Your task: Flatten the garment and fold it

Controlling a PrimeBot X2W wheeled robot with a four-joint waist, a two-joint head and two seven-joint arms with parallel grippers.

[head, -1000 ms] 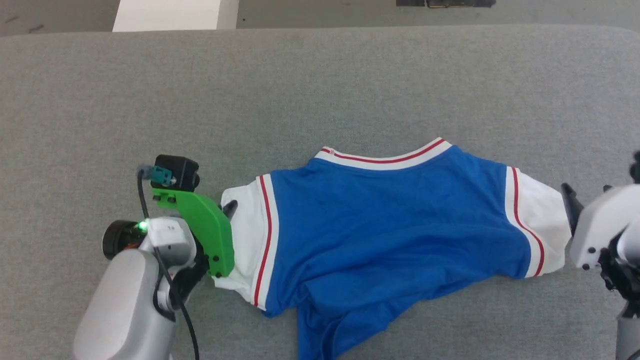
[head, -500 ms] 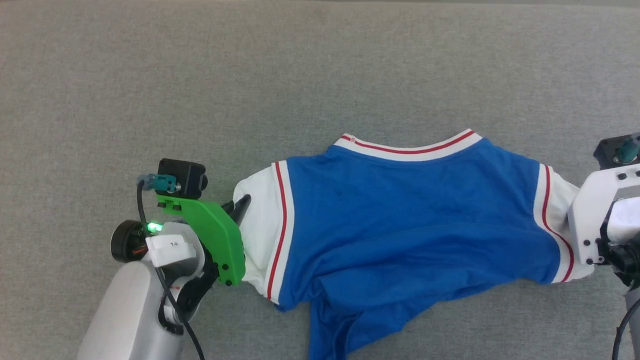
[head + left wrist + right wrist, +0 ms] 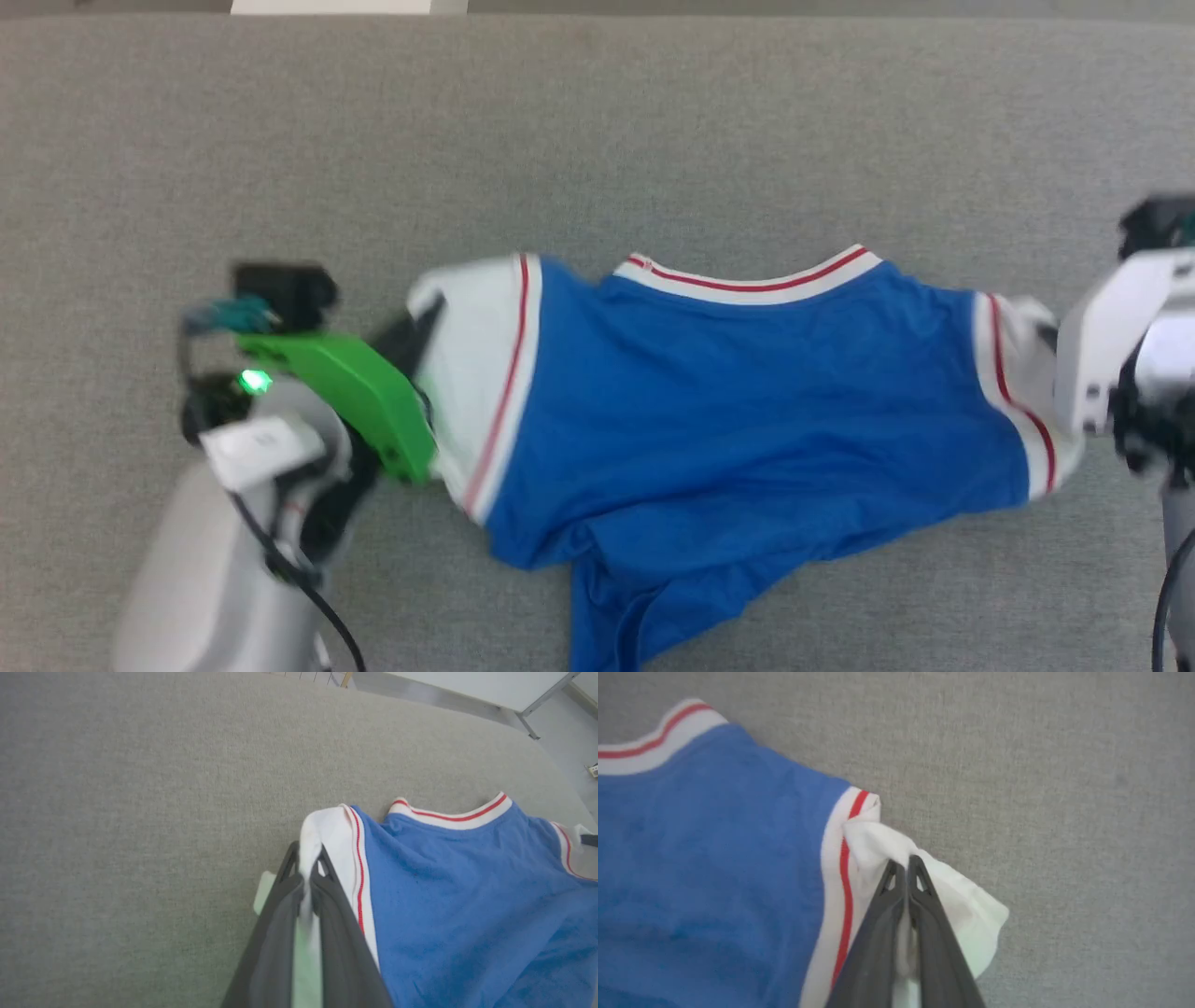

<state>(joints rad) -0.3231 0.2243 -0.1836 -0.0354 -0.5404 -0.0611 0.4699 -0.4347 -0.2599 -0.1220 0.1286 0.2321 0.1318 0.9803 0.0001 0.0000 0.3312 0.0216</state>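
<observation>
T-shirt point(image 3: 747, 401): royal blue body, white sleeves, thin red stripe trim. Lies on grey fabric-covered desk point(image 3: 597, 121), approx centre of head view, stretched L–R betw. the two grippers. Collar point(image 3: 747, 275) (white band w/ red stripe) is on the far side, away from robot. Upper body fairly smooth. Lower part bunched: one fold across the near side, and a blue flap runs off the bottom of head view. Plain blue face up.

L gripper point(image 3: 307, 851): fingers point(image 3: 336, 933) together, clamped on edge of L sleeve point(image 3: 471, 355). L wrist view shows white cloth pinched in the slit betw. them and poking out past the tips. Red stripe + blue body lie just beside the fingers on that view's right. Green bracket point(image 3: 345, 392) w/ black cam point(image 3: 285, 285) sits on that wrist; green LED point(image 3: 252, 381) lit.

R gripper point(image 3: 903, 862): fingers together, clamped on R sleeve point(image 3: 962, 905). White cloth pinched betw. them, cuff crumpled around the tips. In head view a white bracket point(image 3: 1102, 345) covers most of those fingers.

Head view motion-blurred, esp. L arm. L wrist view, top right: pale table point(image 3: 490, 686) and floor beyond the desk's rounded edge.
</observation>
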